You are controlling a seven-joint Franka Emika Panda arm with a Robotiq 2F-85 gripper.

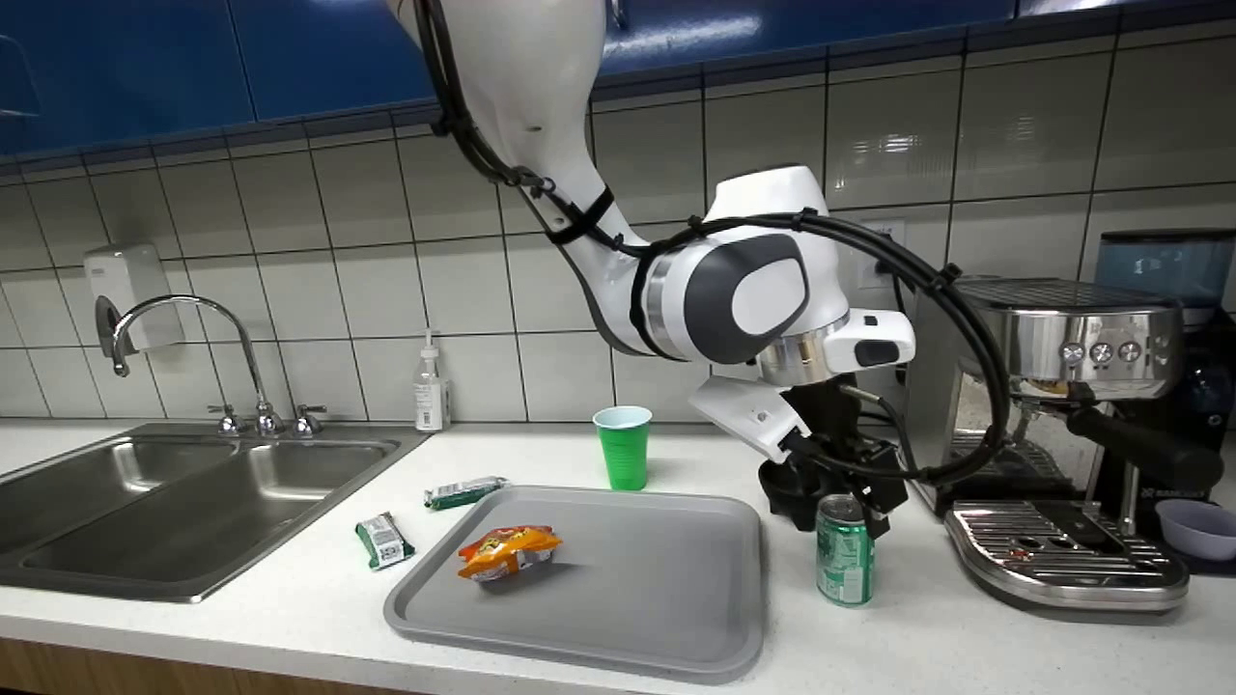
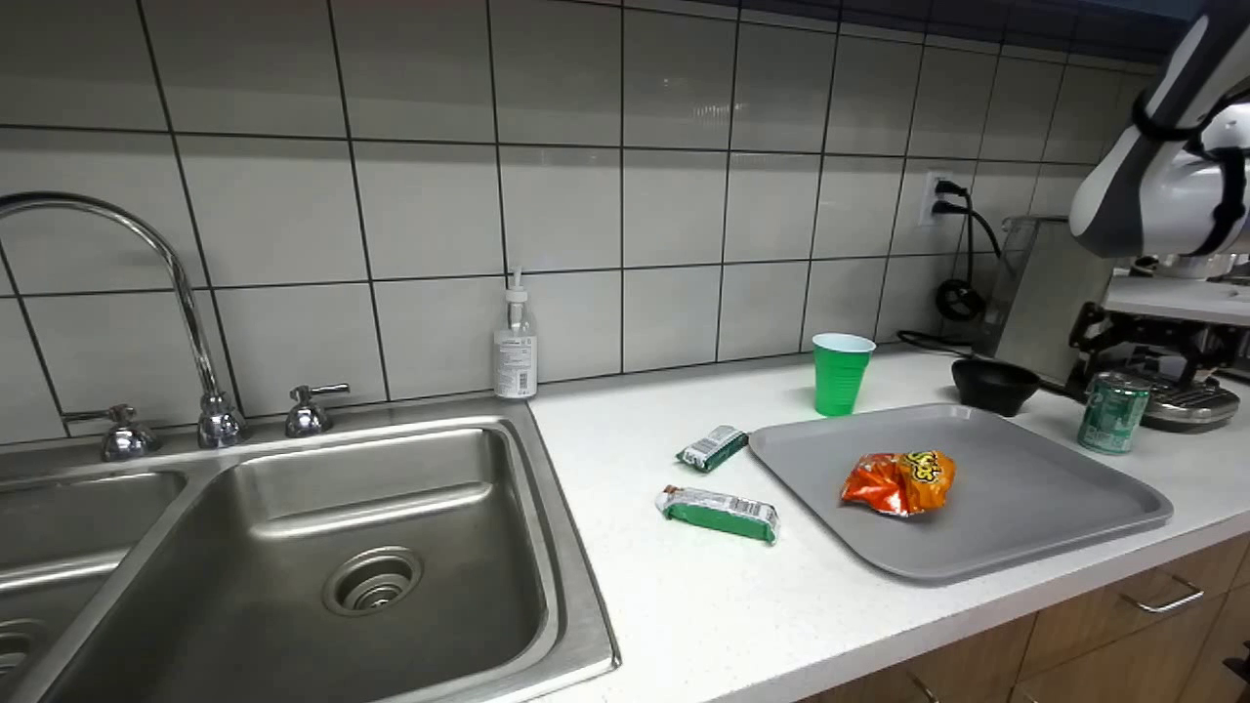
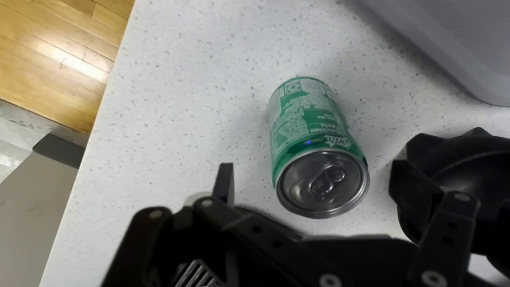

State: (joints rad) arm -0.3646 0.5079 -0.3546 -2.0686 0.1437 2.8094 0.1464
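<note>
Sprite can (image 3: 316, 139) stood upright on the white counter (image 3: 179, 99), near the gripper (image 3: 312, 173), which was released, its two black fingers (image 3: 226, 179) spread wide. Seen in the wrist view, the can's lid appeared between the fingertips, with strips of counter showing on either side; how far down the fingers reached along the can could not be told. A black bowl (image 2: 991, 391) sat partly behind one fingertip there, and whether the two touched was unclear. Above the gripper, the white arm (image 1: 739, 290) bent upward, strapped with black cables (image 1: 983, 338), toward blue cabinets (image 1: 126, 68). On one side of the can lay a gray tray (image 1: 647, 589), just apart from it and bearing an orange packet (image 1: 509, 552); on the far side from the tray stood a steel coffee machine (image 1: 1091, 347), with a lilac bowl (image 1: 1197, 533) near its base. A green cup (image 1: 625, 454) stood upright just behind the tray, in front of a tiled wall (image 1: 454, 193). Two green-wrapped bars (image 1: 384, 542) rested on the counter between the tray and a steel sink (image 2: 488, 566), visible in both exterior views. Beyond the bars, a pump bottle (image 1: 431, 396) stood by the sink's back corner, near a curved faucet (image 2: 198, 337), with a white dispenser (image 1: 145, 290) mounted on the tiles in an exterior view. Wooden floor (image 3: 59, 52) showed past the counter's edge in the wrist view.
</note>
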